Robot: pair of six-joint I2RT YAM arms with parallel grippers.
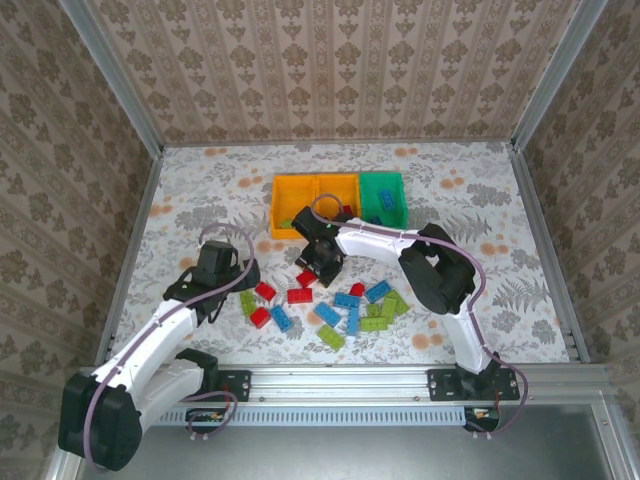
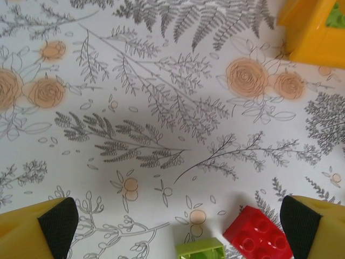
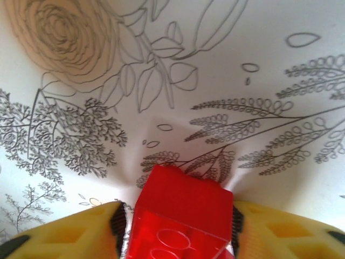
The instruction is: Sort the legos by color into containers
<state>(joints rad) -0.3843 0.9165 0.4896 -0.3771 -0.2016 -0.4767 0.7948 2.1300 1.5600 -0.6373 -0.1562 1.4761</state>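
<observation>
The right fingers point(image 3: 280, 232) clamp 1 red lego point(image 3: 183, 210) at the centre of the tabletop point(image 1: 200, 190), the orange containers point(image 1: 276, 210) close at 12 o'clock from it, while the left fingers point(image 2: 32, 232) gape wide and empty at 9 o'clock.

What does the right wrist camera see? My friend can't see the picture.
A red lego sits squeezed between two yellow fingers at the bottom of the picture. Behind it lies a white tablecloth drawn with ferns and a peach rose.
</observation>
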